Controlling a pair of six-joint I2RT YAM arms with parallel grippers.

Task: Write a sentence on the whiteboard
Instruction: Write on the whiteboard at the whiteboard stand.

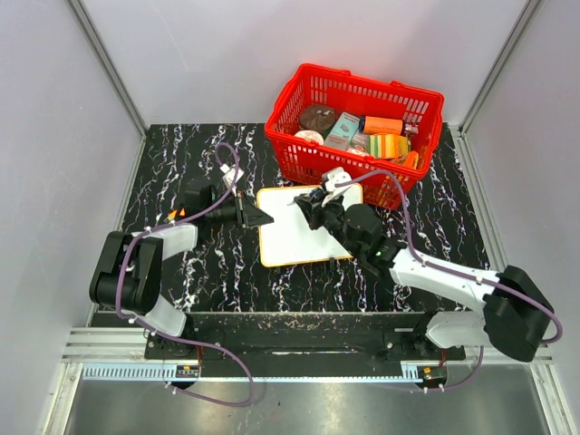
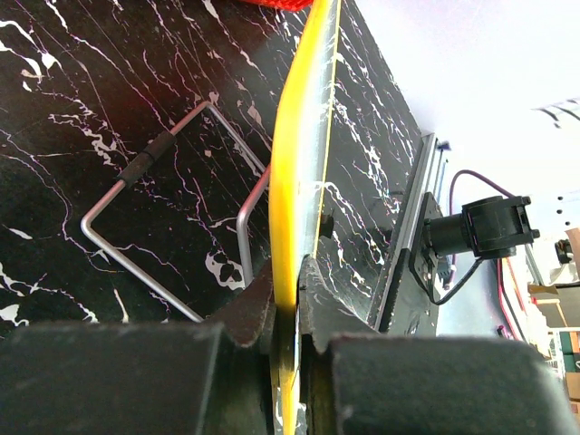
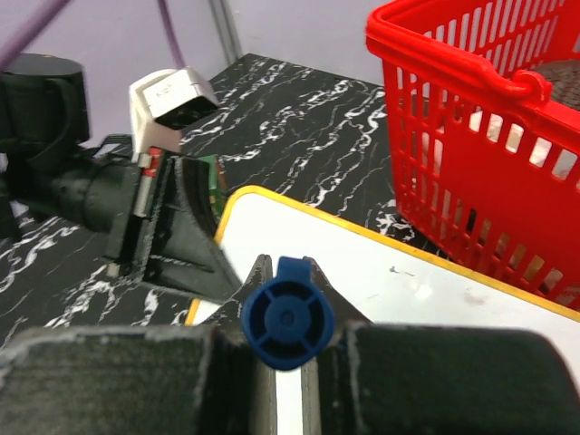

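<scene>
Where the black, white-veined counter [image 1: 181,163] carries the lot, the first item is the whiteboard [image 1: 294,237], yellow-rimmed, lying between the two arms and just in front of the red basket [image 1: 313,163]. Left jaws: pinching the board's left edge, which the wrist view shows edge-on. Right jaws: pressed on a blue marker [image 3: 287,314], held over the board's far part. Board face: one small dark mark [image 3: 394,270], not legible. Basket contents: assorted packets [image 1: 343,131], labels too small to read.

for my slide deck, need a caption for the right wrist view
Right jaws shut on a blue marker above the yellow-rimmed whiteboard, red basket behind.
</scene>
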